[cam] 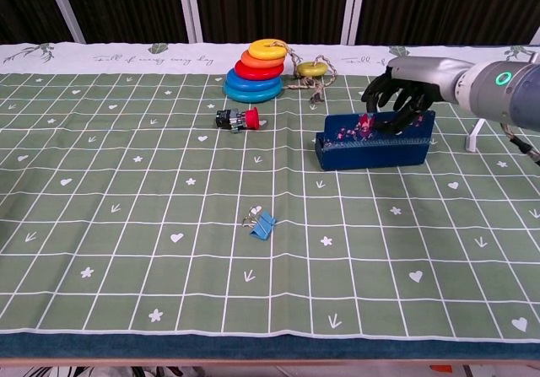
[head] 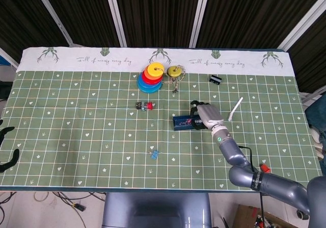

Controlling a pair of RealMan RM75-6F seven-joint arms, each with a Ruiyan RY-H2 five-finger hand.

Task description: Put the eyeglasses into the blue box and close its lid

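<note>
The blue box (cam: 371,151) (head: 182,122) sits right of the table's middle. Its lid stands almost upright, with its flowered outer face showing. My right hand (cam: 396,99) (head: 206,115) reaches over the box from the right, and its dark fingers curl over the lid's upper edge and hold it. No eyeglasses show in either view; the raised lid and the hand hide the inside of the box. At the far left edge of the head view my left hand (head: 6,149) lies off the cloth, its fingers spread with nothing in them.
A stack of coloured rings (cam: 256,72) and a yellow ring on a string (cam: 312,68) stand at the back. A red-and-black part (cam: 238,120) and a blue binder clip (cam: 262,223) lie to the left. Right of the box are a white strip (head: 236,108), a black clip (head: 215,78) and a red piece (head: 265,168).
</note>
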